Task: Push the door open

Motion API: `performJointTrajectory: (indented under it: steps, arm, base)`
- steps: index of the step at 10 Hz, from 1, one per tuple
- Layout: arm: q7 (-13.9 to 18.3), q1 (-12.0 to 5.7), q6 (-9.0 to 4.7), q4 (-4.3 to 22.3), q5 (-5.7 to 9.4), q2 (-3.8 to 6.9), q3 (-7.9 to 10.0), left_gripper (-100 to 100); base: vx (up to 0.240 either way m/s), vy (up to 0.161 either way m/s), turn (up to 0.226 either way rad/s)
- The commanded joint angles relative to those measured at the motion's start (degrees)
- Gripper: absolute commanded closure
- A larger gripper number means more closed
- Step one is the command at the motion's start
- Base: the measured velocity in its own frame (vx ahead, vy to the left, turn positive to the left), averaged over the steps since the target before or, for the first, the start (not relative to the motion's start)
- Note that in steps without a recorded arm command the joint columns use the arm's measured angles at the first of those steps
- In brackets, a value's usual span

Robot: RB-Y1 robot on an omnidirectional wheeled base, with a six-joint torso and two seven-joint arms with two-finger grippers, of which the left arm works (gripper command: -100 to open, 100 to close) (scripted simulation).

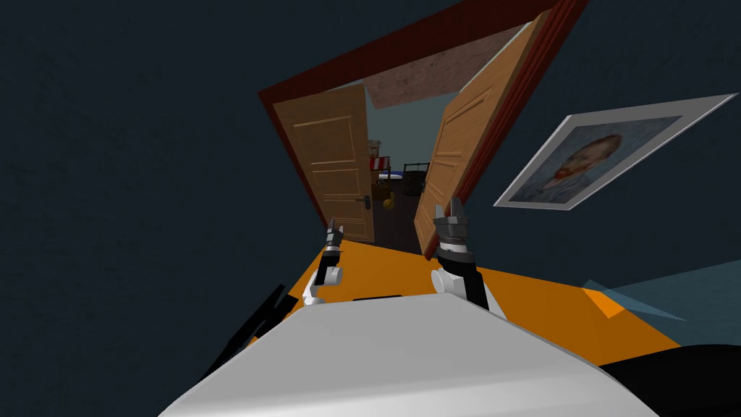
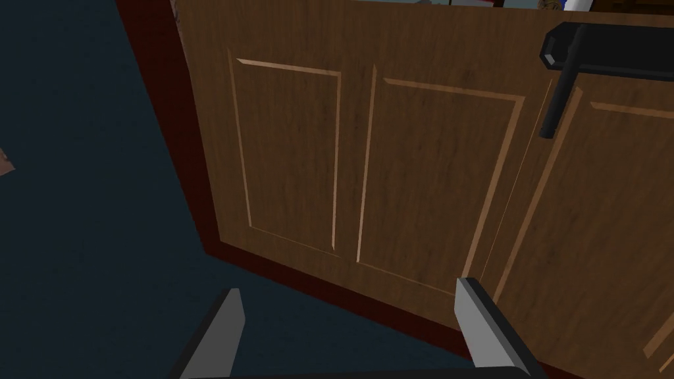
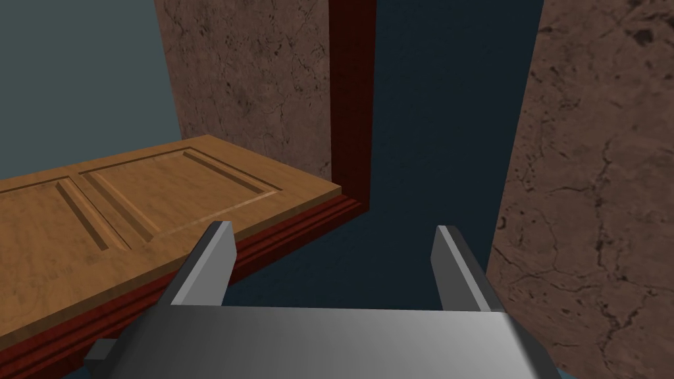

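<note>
Dark navy wall [image 1: 130, 181] took up most of the head view, with a double door set in a dark red frame [image 1: 289, 123] straight ahead of me. Both wooden leaves stood partly open, swung away into the room beyond: left door leaf [image 1: 334, 156] on my left, right door leaf [image 1: 463, 137] on my right, with a gap between them. Orange floor [image 1: 550, 304] ran up to the threshold. A framed portrait [image 1: 593, 156] hung on the wall right of the door. Right gripper [image 1: 450, 210] sat just in front of the right leaf's lower edge, its fingers [image 3: 214, 260] spread wide, holding nothing. Left gripper [image 1: 333, 230] was near the left leaf's bottom corner, fingers [image 2: 227, 326] also wide apart and empty, pointing at the paneled face. A black lever handle [image 2: 559, 85] sat on that leaf, well apart from the fingers. Small furniture showed through the gap, too small to name.
</note>
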Motion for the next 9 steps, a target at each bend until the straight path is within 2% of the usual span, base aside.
performJointTrajectory:
  steps: [1,2,3,4,6,7,8,9]
  arm:
    - [0.0,-2.25,0.29,2.9,0.03,0.36,-0.07,-100]
    - [0.0,-2.25,0.29,3.6,0.03,0.36,-0.07,-100]
    - [0.0,-3.68,0.27,5.8,0.03,0.57,-0.14,-100]
    - [0.0,-3.68,0.27,5.9,0.03,0.57,-0.14,-100]
    - [0.0,-6.53,0.24,9.9,0.04,0.98,-0.27,-100]
    - [0.0,-6.53,0.24,10.5,0.04,0.98,-0.27,-100]
    - [0.0,-7.96,0.22,12.5,0.04,1.15,-0.34,-100]
    - [0.0,-7.96,0.22,12.8,0.04,1.15,-0.34,-100]
  base:
    - [0.088,0.024,-0.064]
    - [0.062,0.019,-0.014]
    - [0.050,0.018,-0.030]
    - [0.042,0.021,-0.020]
    - [0.067,0.027,-0.052]
    - [0.065,0.019,-0.020]
    - [0.060,0.019,-0.027]
    - [0.045,0.015,-0.022]
